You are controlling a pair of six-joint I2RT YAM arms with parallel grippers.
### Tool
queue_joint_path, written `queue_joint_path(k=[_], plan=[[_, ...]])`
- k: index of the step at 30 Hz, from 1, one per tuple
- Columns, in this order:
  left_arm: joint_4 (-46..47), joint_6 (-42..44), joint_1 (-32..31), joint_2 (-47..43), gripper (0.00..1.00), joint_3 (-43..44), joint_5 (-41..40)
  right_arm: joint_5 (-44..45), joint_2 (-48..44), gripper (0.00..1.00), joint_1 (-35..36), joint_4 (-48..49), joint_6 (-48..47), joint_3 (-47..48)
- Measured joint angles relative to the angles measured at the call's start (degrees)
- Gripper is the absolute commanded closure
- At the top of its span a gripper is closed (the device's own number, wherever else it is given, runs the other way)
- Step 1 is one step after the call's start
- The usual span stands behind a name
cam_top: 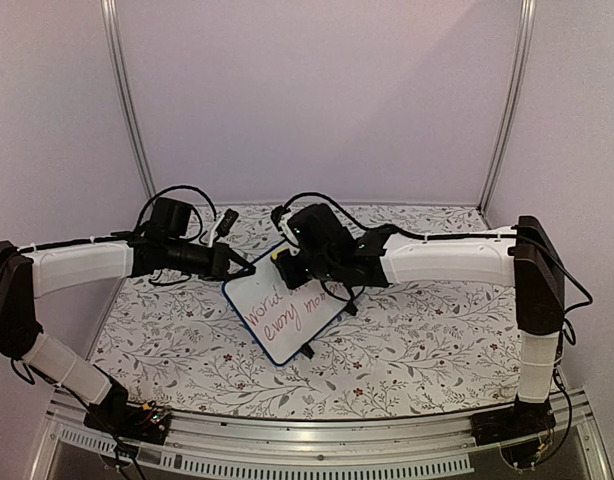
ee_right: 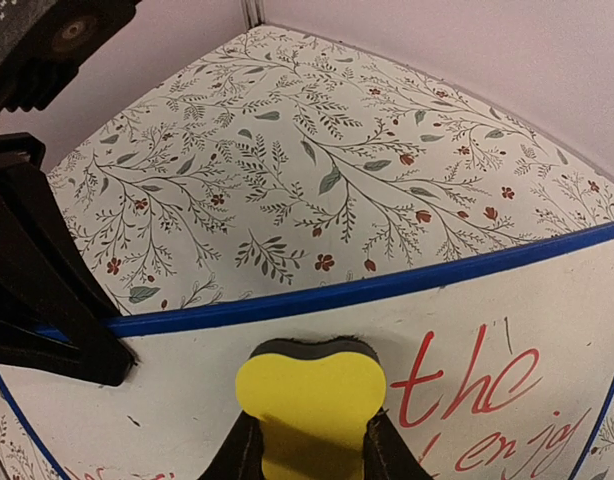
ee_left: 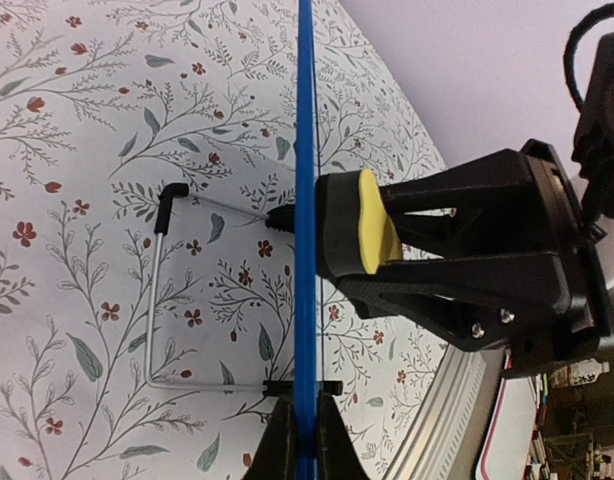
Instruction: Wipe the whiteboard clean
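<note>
The whiteboard (cam_top: 285, 330) has a thin blue frame and is propped tilted at the table's middle, with red handwriting (ee_right: 477, 385) on its face. My left gripper (cam_top: 241, 268) is shut on the board's upper left edge. The left wrist view looks along that blue frame (ee_left: 305, 180), which sits pinched between my left gripper's (ee_left: 305, 445) fingers. My right gripper (cam_top: 290, 266) is shut on a yellow eraser (ee_right: 309, 395). The eraser's dark felt side presses against the board's face (ee_right: 177, 400) just below the top edge, left of the writing. In the left wrist view the eraser (ee_left: 373, 225) touches the frame's right side.
A wire stand (ee_left: 155, 300) with black feet props the board from behind on the floral tablecloth (cam_top: 417, 330). Metal posts (cam_top: 127, 100) and pale walls close in the back. An aluminium rail (cam_top: 317, 440) runs along the near edge between the arm bases.
</note>
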Motion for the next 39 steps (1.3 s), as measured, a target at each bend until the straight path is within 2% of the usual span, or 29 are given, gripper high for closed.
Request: queue_joint_path(k=[7, 22, 32, 39], plan=[[-0.2, -0.1, 0.0, 0.0, 1.0, 0.0, -0.4, -1.4, -0.9, 0.82, 0.0, 3.3, -0.1, -4.3], [-0.1, -0.1, 0.0, 0.0, 1.0, 0.0, -0.2, -2.8, -4.8, 0.82, 0.1, 4.1, 1.4, -13.7], [-0.1, -0.2, 0.0, 0.0, 1.0, 0.0, 0.0, -2.6, -4.7, 0.82, 0.1, 2.4, 1.7, -12.4], [0.0, -0.2, 0.0, 0.0, 1.0, 0.0, 0.2, -1.6, -2.5, 0.82, 0.0, 0.0, 0.5, -5.9]])
